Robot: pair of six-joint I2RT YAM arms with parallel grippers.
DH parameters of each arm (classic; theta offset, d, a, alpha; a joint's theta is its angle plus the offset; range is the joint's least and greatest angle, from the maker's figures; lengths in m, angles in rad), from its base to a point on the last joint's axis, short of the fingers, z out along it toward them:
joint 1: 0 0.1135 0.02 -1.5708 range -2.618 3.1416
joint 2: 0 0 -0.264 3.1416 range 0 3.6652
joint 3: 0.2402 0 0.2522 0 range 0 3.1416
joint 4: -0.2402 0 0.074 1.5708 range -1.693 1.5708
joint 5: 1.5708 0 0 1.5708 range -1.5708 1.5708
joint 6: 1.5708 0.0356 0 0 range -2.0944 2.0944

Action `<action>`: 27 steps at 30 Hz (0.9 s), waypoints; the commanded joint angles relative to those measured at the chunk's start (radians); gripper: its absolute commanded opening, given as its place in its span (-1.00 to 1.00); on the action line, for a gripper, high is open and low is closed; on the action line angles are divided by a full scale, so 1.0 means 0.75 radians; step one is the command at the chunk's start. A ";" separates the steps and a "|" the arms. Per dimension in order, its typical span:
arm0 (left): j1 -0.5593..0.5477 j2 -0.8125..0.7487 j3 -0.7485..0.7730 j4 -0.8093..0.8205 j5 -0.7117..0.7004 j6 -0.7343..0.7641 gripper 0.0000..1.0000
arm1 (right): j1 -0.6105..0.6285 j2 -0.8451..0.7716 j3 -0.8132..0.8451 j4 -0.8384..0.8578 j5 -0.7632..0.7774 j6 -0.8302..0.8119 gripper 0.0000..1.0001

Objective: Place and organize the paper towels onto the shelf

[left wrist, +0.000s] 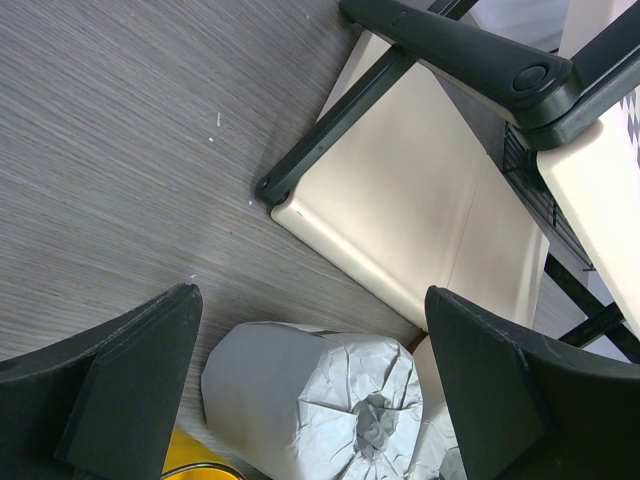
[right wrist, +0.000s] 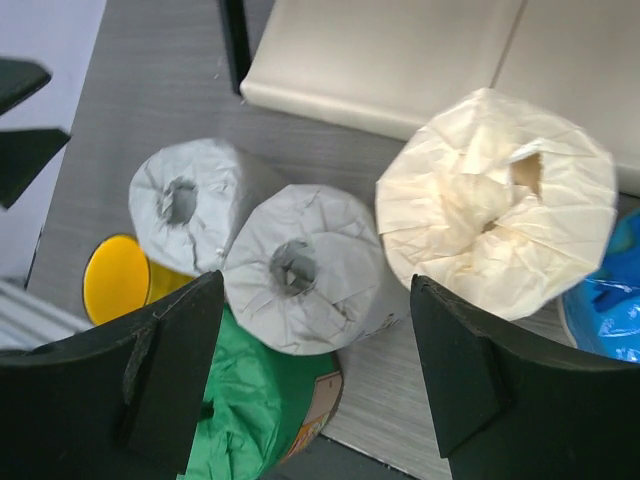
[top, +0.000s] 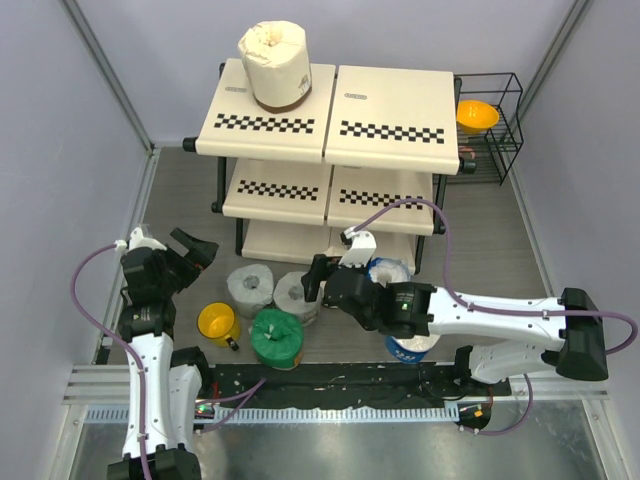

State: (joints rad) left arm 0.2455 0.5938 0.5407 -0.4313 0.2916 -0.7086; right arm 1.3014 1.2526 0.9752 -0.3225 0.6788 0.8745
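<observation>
The shelf (top: 385,105) stands at the back with one cream paper towel roll (top: 273,62) upright on its top left board. On the floor in front stand two grey rolls (top: 250,288) (top: 297,295), a green roll (top: 277,338) and two blue-and-white rolls (top: 388,272) (top: 412,346). My right gripper (right wrist: 315,370) is open and empty above a grey roll (right wrist: 305,268), with the second cream roll (right wrist: 497,200) to its right and the green roll (right wrist: 250,410) below. My left gripper (left wrist: 310,330) is open and empty to the left of the other grey roll (left wrist: 310,390), near the shelf's bottom board (left wrist: 400,220).
A small yellow mug (top: 217,322) stands left of the green roll, and it also shows in the right wrist view (right wrist: 115,278). A black wire rack (top: 505,130) with an orange bowl (top: 478,115) stands right of the shelf. Grey walls close in both sides.
</observation>
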 commanded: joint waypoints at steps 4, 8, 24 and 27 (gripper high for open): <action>0.010 -0.006 0.011 0.031 0.035 -0.010 0.99 | 0.009 -0.017 -0.012 -0.183 0.303 0.331 0.60; 0.008 -0.004 0.011 0.033 0.033 -0.012 0.99 | 0.009 -0.022 -0.018 -0.302 0.355 0.472 0.59; 0.008 -0.006 0.011 0.033 0.037 -0.014 1.00 | 0.009 0.097 0.009 -0.529 0.367 0.990 0.64; 0.006 -0.006 0.011 0.033 0.039 -0.014 0.99 | 0.009 0.130 0.013 -0.527 0.369 1.041 0.65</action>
State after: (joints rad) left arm 0.2455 0.5938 0.5407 -0.4309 0.2928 -0.7151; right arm 1.3018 1.3296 0.9653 -0.7124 0.9028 1.5490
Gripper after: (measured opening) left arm 0.996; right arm 0.825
